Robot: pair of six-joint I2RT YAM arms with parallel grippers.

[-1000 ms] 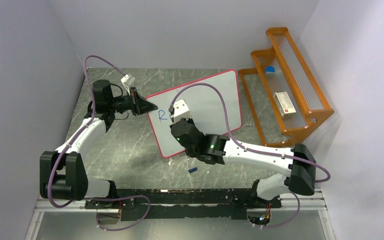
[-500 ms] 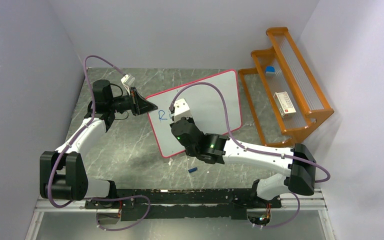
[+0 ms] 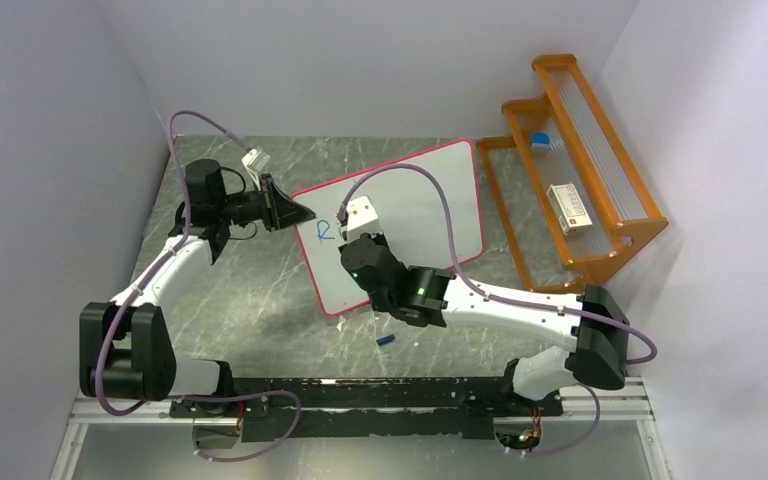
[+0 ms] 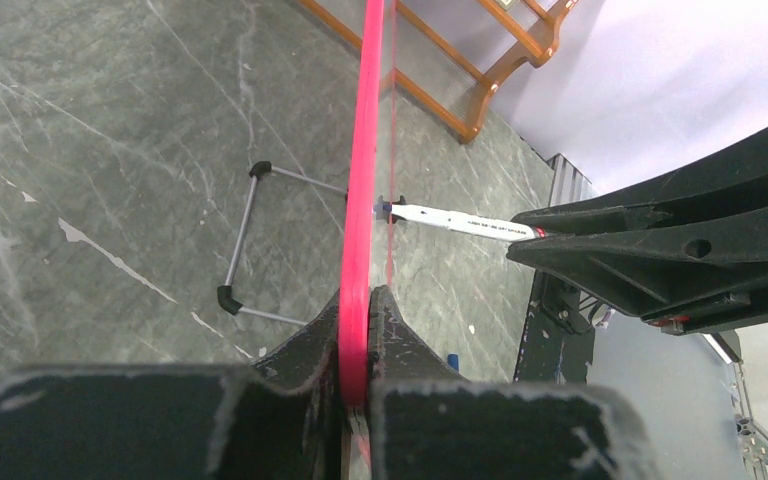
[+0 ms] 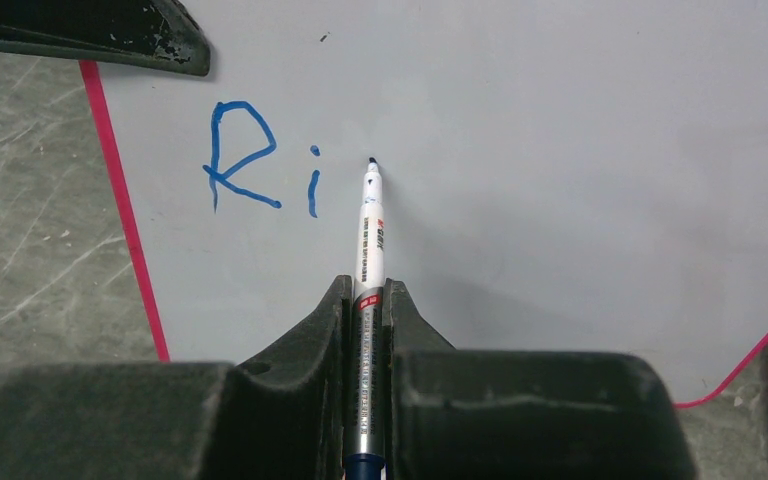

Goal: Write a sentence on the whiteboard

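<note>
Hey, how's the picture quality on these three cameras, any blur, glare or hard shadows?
Top external: evenly lit, sharp, soft shadows on the table. Left wrist: the left gripper up close looks soft, the whiteboard frame beyond crisp. Right wrist: the sentence and marker tip are sharp, no glare, faint shadow beside the marker.

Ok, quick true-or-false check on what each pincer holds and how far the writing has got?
The right pincer is shut on the marker. True.
The writing on the whiteboard reads "Rise". False: only "Ri" is there.
The left pincer clamps the whiteboard's pink-red edge. True.
The marker is capped. False: its tip is bare, just right of the "i".
The orange rack stands on the left arm's side. False: it is on the right arm's side.
</note>
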